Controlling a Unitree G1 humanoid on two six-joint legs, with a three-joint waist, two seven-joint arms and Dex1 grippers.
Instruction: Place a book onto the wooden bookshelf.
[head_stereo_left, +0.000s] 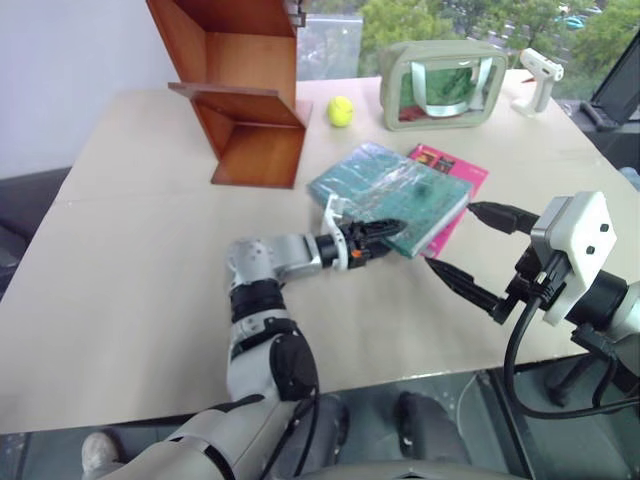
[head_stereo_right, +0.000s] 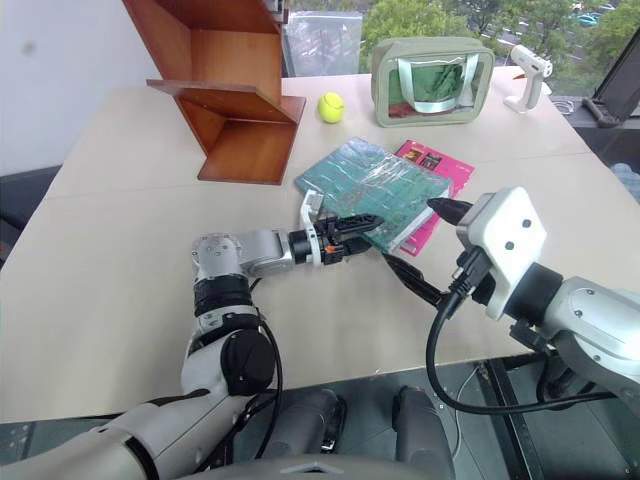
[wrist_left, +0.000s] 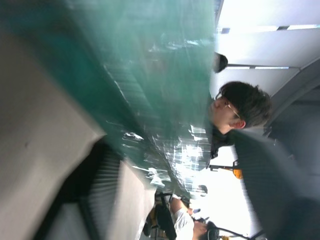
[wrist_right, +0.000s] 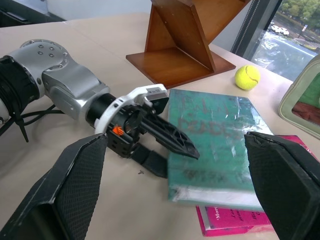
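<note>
- Left gripper (wrist_right: 167, 147): fingers apart, one above and one below the near corner of the book (head_stereo_left: 392, 195); the upper finger lies over the cover, and no clamp on the book is evident.
- Right gripper (head_stereo_left: 468, 250): fingers spread wide, holding nothing, hovering just off the book's right side above the table.
- Book: teal-green, glossy, lying flat near the middle of the table (head_stereo_left: 120, 300), partly stacked on a pink book (head_stereo_left: 455, 170) that projects toward the right edge.
- Wooden bookshelf (head_stereo_left: 245, 90): stands toward the far left part of the table, a small gap from the book; nothing is on its visible boards.
- Tennis ball (head_stereo_left: 340, 111) and a green bag (head_stereo_left: 440, 85) sit along the far edge.
- Risk, in my judgement: the glossy cover could slide from a corner-only pinch, and a lift might drag the pink book along beneath.
- Risk: carrying the thin book by one corner could let it droop and strike the slanted boards.
</note>
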